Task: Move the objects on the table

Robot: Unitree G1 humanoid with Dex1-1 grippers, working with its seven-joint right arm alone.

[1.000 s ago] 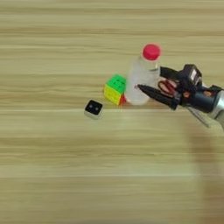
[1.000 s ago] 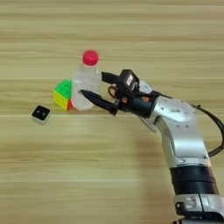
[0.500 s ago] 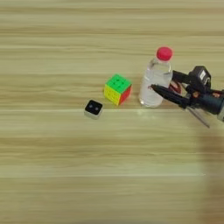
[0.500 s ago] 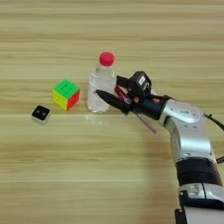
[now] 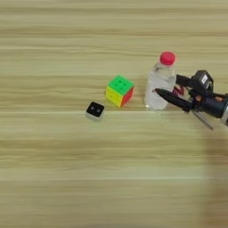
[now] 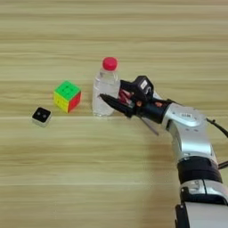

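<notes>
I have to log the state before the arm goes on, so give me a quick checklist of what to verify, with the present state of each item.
1. Bottle upright on the table, red cap on: ok.
2. Right gripper at the bottle, one of its jaws on each side: ok.
3. Jaws actually pressing the bottle: cannot tell.
4. Puzzle cube apart from the bottle, to its left: ok.
5. Small white box apart from the cube, further left: ok.
6. Scissors free of the arm: not ok, they lie under the gripper, mostly hidden.
</notes>
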